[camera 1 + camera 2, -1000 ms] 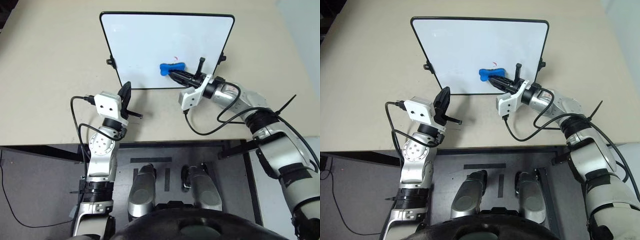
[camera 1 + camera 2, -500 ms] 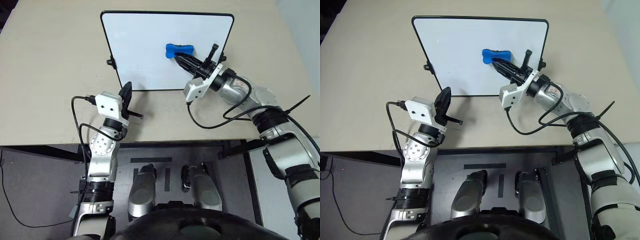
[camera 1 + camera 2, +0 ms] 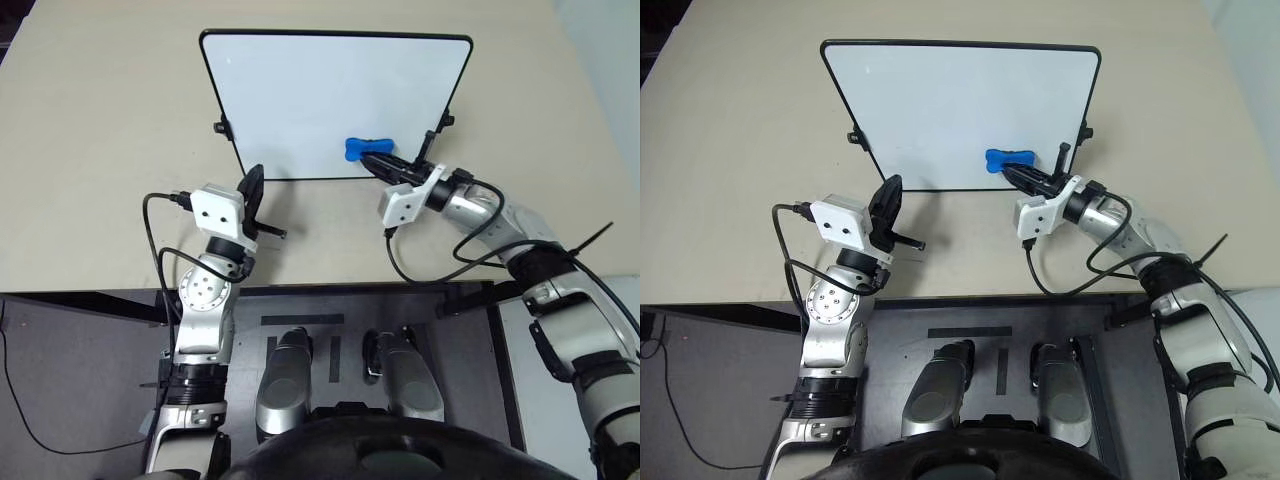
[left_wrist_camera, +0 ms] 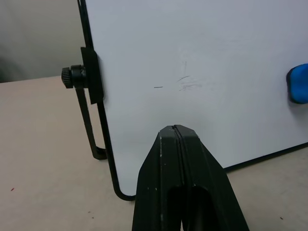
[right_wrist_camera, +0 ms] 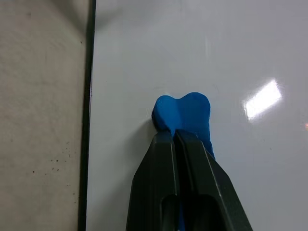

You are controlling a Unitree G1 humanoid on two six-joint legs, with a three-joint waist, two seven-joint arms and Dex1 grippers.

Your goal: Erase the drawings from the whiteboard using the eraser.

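While the whiteboard [image 3: 330, 100] stands on the beige tabletop [image 3: 100, 150], its black frame and small side knobs in plain view, the right claw [image 3: 375, 160] is closed on the blue eraser [image 3: 364, 150] and presses it against the board's white face. The eraser sits low on the board, toward its right side, just above the bottom edge of the frame. In the right wrist view the two black fingers [image 5: 166, 183] lie tight together with the blue block [image 5: 185, 113] sticking out past their tips — flat on the glossy surface, near one framed edge.

The left claw [image 3: 250, 190] hangs just in front of the board's lower left corner, apart from it, with its jaws closed on nothing; the left wrist view shows its fingers [image 4: 166, 168] meeting in a single seam. That same view takes in a few faint grey marks [image 4: 185, 84] on the white surface and the eraser's blue end at the far edge. No red strokes can be made out on the board from the head views — the surface reads as clean white there.
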